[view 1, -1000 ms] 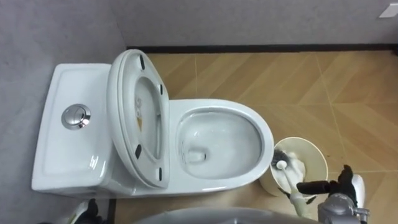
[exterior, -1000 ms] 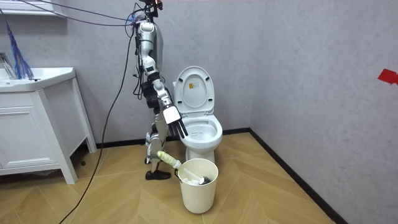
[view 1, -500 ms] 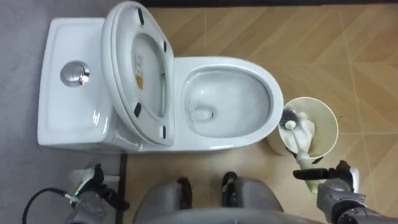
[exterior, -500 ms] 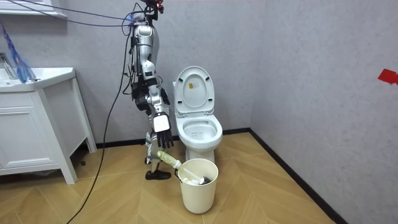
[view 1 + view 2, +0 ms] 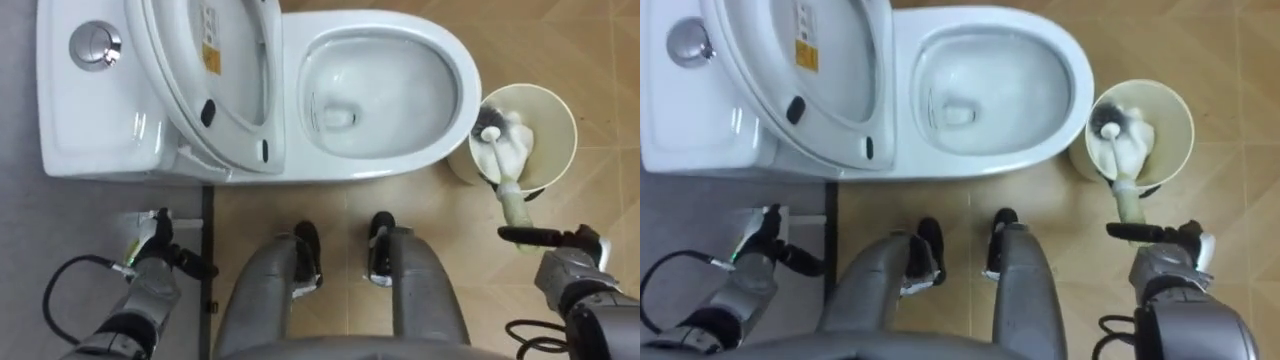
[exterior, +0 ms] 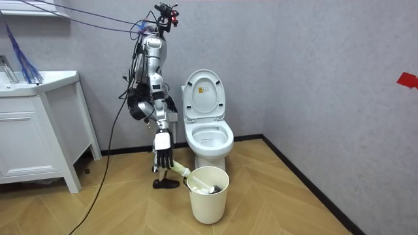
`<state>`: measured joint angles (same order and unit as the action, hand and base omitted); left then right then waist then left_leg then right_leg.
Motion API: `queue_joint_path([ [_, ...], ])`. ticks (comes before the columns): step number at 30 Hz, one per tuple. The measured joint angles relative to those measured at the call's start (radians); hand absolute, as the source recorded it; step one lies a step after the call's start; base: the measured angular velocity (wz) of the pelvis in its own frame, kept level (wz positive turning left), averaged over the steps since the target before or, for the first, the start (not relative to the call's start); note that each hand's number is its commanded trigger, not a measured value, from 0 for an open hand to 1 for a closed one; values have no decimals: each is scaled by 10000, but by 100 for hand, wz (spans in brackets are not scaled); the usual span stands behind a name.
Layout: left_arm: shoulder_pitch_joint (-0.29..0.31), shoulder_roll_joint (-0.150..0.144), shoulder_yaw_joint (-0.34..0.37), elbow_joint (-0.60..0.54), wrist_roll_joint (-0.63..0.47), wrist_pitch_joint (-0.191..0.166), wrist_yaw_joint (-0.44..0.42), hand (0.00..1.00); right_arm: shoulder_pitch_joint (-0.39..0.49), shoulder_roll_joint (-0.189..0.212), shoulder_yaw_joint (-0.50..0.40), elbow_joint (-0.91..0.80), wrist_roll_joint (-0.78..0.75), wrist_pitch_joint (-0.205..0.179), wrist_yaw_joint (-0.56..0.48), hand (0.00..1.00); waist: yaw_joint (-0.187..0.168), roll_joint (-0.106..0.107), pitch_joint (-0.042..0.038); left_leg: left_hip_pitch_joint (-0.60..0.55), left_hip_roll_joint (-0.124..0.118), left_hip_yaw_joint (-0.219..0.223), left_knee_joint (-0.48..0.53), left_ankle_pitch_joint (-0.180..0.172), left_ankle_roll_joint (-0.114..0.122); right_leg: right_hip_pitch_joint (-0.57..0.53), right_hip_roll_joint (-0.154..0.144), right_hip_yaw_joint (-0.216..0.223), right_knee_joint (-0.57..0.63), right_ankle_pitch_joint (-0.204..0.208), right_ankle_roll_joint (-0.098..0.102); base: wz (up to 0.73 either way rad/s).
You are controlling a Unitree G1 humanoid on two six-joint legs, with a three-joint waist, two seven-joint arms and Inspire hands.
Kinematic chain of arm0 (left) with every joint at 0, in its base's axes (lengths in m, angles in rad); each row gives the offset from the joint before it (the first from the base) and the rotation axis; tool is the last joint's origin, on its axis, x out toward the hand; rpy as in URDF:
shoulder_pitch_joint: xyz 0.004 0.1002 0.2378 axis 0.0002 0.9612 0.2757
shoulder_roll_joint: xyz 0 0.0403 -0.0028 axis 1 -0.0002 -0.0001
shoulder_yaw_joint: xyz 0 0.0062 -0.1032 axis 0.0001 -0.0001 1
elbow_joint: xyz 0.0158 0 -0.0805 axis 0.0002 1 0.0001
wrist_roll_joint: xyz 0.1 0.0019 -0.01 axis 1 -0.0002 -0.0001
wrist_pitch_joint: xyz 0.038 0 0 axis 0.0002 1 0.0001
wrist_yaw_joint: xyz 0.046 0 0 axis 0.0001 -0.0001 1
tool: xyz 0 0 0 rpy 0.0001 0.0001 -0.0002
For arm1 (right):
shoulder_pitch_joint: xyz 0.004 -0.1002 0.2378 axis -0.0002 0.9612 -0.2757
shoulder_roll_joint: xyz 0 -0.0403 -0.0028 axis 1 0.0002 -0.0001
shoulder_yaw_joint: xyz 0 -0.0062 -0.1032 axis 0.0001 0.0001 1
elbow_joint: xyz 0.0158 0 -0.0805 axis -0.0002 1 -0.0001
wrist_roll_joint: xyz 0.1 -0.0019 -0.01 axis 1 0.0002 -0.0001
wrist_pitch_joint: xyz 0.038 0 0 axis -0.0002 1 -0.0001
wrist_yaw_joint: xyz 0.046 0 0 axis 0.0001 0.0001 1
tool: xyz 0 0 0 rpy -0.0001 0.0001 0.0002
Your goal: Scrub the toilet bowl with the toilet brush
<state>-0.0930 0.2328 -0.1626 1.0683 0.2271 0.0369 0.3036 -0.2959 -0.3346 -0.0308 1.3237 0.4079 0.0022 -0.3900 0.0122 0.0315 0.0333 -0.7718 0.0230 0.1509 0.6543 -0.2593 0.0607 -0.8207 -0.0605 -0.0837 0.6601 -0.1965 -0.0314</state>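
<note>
Toilet brush (image 5: 505, 160): leaning head-down in cream bin (image 5: 572, 135) just beside toilet (image 5: 462, 70) bowl's front, handle poking out over rim toward right hand (image 5: 572, 272). Right hand: just short of handle's end, fingers straight, gripping nothing; contact impossible to tell. Left hand (image 5: 150, 290): low on tank side, fingers relaxed.

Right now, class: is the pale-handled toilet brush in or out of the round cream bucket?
In: the pale-handled toilet brush lies inside the cream bucket, handle leaning over its rim.
</note>
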Motion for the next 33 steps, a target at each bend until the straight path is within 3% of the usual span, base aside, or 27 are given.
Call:
queue_joint_path([
  [4, -8, 31, -102, -287, -52, -23, 86, 0, -195, -269, 116, 47, 24, 6, -69, 0, 221, -12, 6, -644, 32, 24, 150, -7, 10, -628, 15, 10, 84, 46, -19, -2],
  [8, -103, 223, -673, -452, -745, -30, 468, 0, -749, -576, 656, 67, 150, 132, -222, 0, 293, -27, 21, -1350, 5, 65, 507, -64, 56, -1415, -52, 53, 481, 24, -30, 0],
  [15, -110, 201, -1157, -893, -1175, -186, 1057, 0, -1162, -863, 874, 95, 288, 127, -367, 0, 543, -93, 73, -1923, 5, -3, 1015, -241, 30, -1989, -63, 193, 1130, -276, -51, 5],
  [28, -521, 242, -1155, -1354, -1587, -655, 1983, 0, -1608, -1374, 1274, -93, 449, 118, 136, 0, 697, -164, 142, -3585, 170, -577, 2658, -464, -383, -3421, -211, -354, 2769, -741, -597, 10],
  [33, -648, 315, -1069, -1239, -1557, -712, 2206, 0, -1823, -1385, 1487, -47, 575, 67, 550, 0, 767, -198, 178, -4094, 168, -860, 3204, -559, -532, -3874, -103, -445, 3273, -921, -694, 2],
])
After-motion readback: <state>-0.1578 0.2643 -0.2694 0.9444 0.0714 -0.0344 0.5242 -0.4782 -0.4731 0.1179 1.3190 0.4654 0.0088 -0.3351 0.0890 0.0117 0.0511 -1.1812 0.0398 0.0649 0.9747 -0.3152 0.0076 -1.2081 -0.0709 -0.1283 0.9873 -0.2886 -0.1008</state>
